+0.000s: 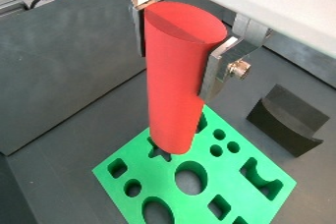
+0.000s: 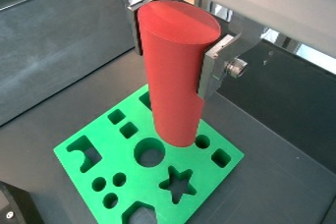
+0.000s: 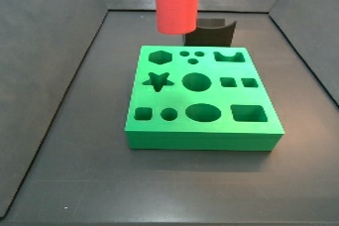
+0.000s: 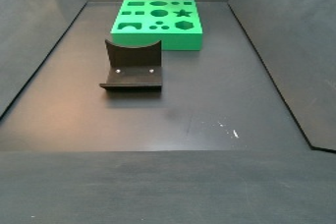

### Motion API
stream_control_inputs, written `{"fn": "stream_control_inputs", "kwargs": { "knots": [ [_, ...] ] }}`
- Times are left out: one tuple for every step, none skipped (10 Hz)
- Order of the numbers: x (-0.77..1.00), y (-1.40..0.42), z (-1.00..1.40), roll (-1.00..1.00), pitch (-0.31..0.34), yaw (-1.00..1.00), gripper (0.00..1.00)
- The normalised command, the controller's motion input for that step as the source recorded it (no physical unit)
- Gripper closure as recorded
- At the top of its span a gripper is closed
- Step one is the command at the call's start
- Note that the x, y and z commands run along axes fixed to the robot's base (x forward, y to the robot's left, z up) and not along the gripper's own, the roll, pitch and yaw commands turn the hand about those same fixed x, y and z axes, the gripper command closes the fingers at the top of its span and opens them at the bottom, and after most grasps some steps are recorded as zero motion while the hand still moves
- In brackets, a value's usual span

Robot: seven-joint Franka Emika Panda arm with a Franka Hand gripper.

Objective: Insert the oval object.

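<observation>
The gripper [image 1: 178, 56] is clamping the red peg [image 1: 178, 76], hanging above the green block [image 3: 201, 101]; the insertion isn't done yet.

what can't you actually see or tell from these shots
- Gripper: in a side view it is cut off by the top edge; only the lower red peg shows. In another side view neither shows.
- Peg's bottom tip: in both wrist views the peg's own body hides it, so its gap to the green block is unclear.
- Oval hole: hidden behind the peg in the second wrist view.
- Fixture: partly hidden by the peg in a side view.
</observation>
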Motion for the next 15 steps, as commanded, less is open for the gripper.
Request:
{"fn": "stream_control_inputs", "kwargs": {
  "knots": [
    [-0.02, -0.71, -0.93, 0.09, -0.191, -0.52, 1.00],
    [-0.01, -0.78, -0.95, 0.15, -0.204, -0.53, 1.00],
    [0.00, -0.81, -1.00, 0.17, -0.139, -0.42, 1.00],
    [0.09, -0.81, -1.00, 0.18, -0.114, -0.38, 1.00],
    [0.38, -0.61, -0.95, 0.21, -0.060, -0.39, 1.00],
    [0.68, -0.17, -0.67, 0.18, -0.011, -0.30, 1.00],
    [0.66, -0.01, -0.58, 0.13, 0.000, -0.13, 1.00],
    [0.40, 0.00, -0.53, 0.15, -0.004, 0.00, 1.00],
    [0.17, 0.01, -0.40, 0.20, 0.000, 0.06, 1.00],
    [0.33, 0.01, -0.37, 0.20, 0.000, 0.06, 1.00],
    [0.46, 0.00, -0.38, 0.17, 0.000, 0.00, 1.00],
    [0.50, 0.00, -0.34, 0.17, 0.000, 0.00, 1.00],
    [0.52, 0.00, -0.33, 0.16, 0.000, 0.00, 1.00],
    [0.72, 0.00, -0.43, 0.11, 0.000, -0.06, 1.00],
    [0.31, 0.00, -0.42, 0.15, -0.013, -0.06, 1.00]
  ]
}}
